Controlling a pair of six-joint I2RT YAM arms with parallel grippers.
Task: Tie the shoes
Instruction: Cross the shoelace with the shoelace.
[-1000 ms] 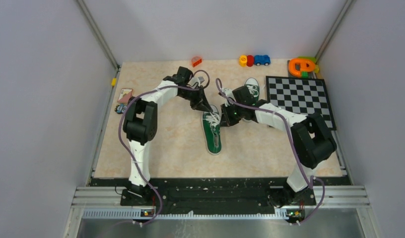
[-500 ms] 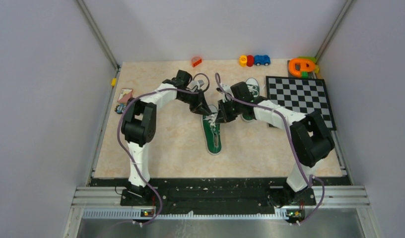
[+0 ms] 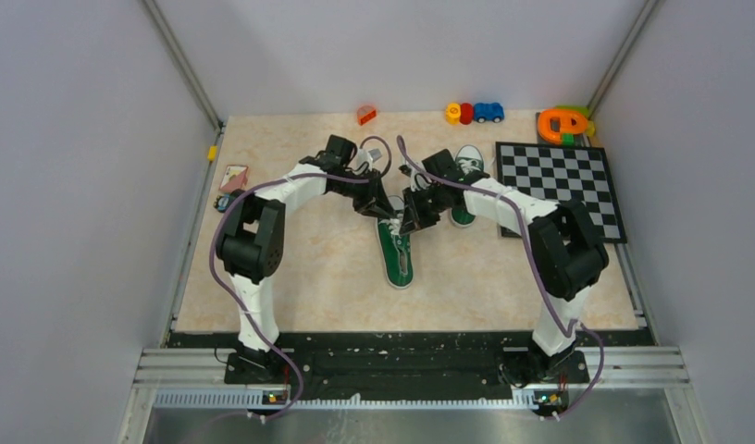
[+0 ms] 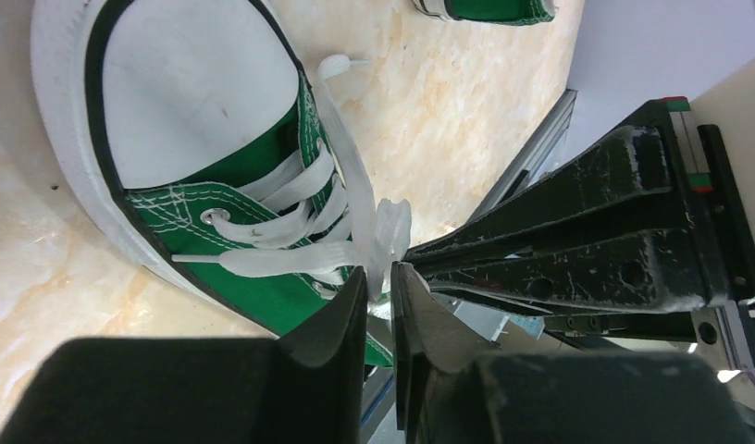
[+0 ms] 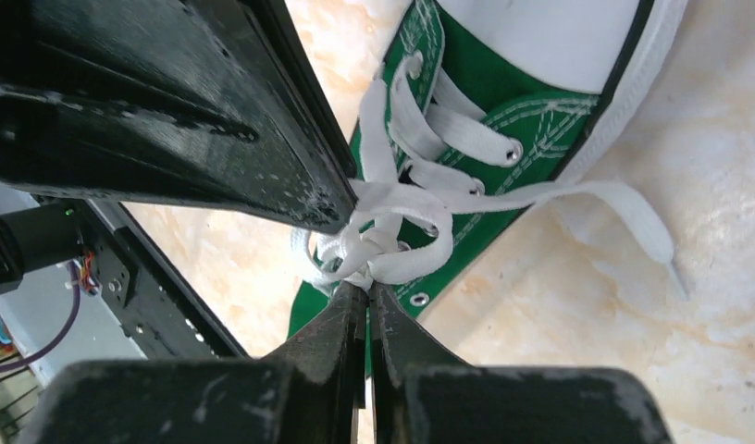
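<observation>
A dark green shoe (image 3: 397, 252) with white sole and laces lies mid-table, its toe toward the far side. The second shoe (image 3: 467, 171) stands further back right, partly behind my right arm. Both grippers meet over the near shoe's laces. My left gripper (image 4: 381, 270) has its jaws parted by a narrow gap, with a loop of white lace (image 4: 385, 231) lying between the tips. My right gripper (image 5: 366, 285) is shut on the bunched lace knot (image 5: 388, 242). One loose lace end (image 5: 633, 217) trails on the table beside the shoe (image 5: 540, 55).
A checkerboard mat (image 3: 559, 185) lies at the right. Toy cars (image 3: 473, 113), an orange toy (image 3: 561, 122) and a small orange block (image 3: 365, 115) line the far edge. A card (image 3: 231, 178) and a yellow clip (image 3: 211, 153) sit at the left edge.
The left jaws have parted slightly from shut. Both wrists have moved only slightly over the shoe's laces; the right gripper stays shut on the lace.
</observation>
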